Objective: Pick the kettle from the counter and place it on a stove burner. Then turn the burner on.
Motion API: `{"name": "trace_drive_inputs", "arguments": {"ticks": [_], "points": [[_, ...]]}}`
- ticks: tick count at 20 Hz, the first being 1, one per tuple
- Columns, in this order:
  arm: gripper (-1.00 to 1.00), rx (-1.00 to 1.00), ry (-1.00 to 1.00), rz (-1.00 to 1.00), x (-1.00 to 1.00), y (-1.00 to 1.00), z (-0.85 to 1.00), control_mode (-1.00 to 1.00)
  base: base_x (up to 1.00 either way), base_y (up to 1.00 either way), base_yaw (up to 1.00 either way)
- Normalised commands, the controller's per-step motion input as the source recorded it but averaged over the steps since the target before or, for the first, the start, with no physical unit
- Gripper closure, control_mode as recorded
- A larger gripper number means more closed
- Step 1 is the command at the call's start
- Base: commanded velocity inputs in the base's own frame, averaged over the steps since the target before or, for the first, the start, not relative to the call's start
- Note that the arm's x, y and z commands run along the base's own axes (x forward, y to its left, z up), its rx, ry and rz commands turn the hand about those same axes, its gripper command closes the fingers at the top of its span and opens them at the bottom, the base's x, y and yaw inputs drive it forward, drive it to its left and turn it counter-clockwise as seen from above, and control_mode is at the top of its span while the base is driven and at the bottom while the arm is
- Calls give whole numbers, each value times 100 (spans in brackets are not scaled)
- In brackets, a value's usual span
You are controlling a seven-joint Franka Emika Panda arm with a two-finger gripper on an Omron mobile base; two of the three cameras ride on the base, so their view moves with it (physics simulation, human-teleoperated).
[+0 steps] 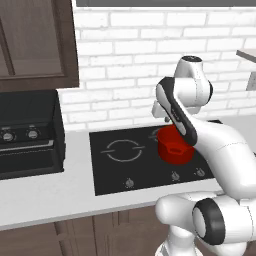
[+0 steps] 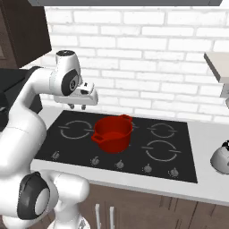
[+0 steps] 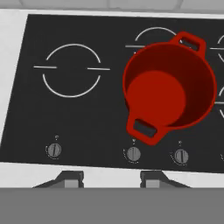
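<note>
- Across the scene: tabletop [image 2: 210, 188], smooth pale grey-white slab with a straight front edge; white brick wall [image 2: 147, 53] behind it.
- Set into the tabletop: black glass cooktop [image 2: 134, 154], flat and glossy, with thin pale ring outlines and a front row of small round knobs [image 3: 133, 153].
- On the cooktop, mid-area: red pot [image 2: 112, 133], round, matte, two loop handles, empty inside.
- Right of the cooktop on the tabletop, well apart from the pot: kettle [image 2: 222, 157], small, rounded, shiny silver, dark top.
- Nearby stove burner [image 2: 161, 150]: bare ring with tick marks.
- Pincer [image 3: 111, 178] hangs above the cooktop's left side, fingers spread wide, holding nothing.
</note>
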Motion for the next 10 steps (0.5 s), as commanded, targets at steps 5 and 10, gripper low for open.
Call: {"name": "trace_drive_inputs", "arguments": {"ticks": [5, 10], "points": [[-100, 1, -9, -6, -40, -39, 0, -100, 0, 0, 0], [-100, 0, -11, -13, -29, -95, 0, -100, 0, 0, 0]]}}
